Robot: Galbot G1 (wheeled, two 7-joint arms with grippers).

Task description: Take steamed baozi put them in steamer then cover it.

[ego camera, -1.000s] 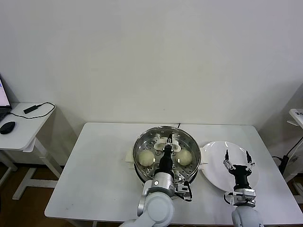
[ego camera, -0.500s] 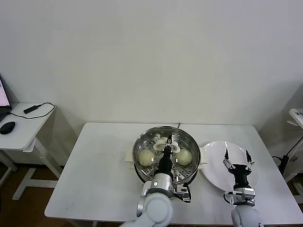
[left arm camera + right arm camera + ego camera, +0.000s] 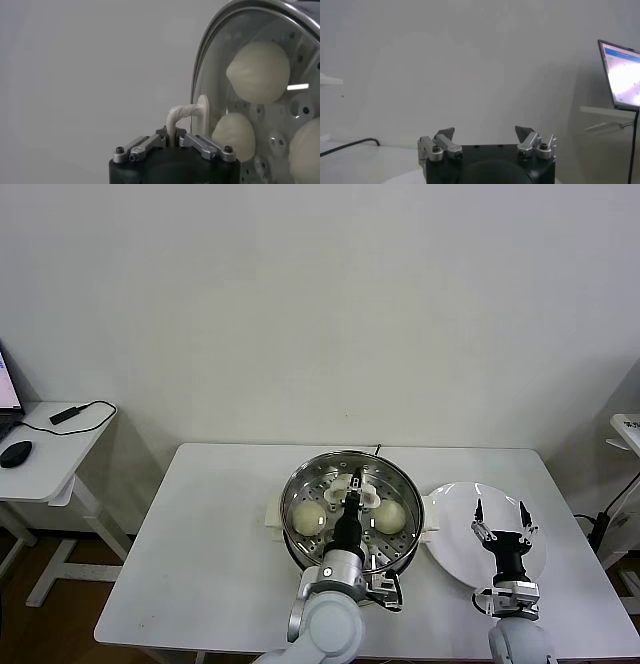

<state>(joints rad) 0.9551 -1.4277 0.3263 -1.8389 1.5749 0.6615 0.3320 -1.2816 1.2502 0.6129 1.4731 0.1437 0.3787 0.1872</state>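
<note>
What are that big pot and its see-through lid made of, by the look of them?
The steamer: likely stainless steel, shiny and mirror-like, with a perforated tray. The cover: apparently clear glass, buns visible through it, with a metal rim and a white, probably plastic, handle.

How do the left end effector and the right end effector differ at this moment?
The left end effector is over the steamer, closed narrowly around the cover's white handle; the right end effector hangs above the white plate, spread wide and empty. The left one is at work, the right one idle. Both point away from the robot.
</note>
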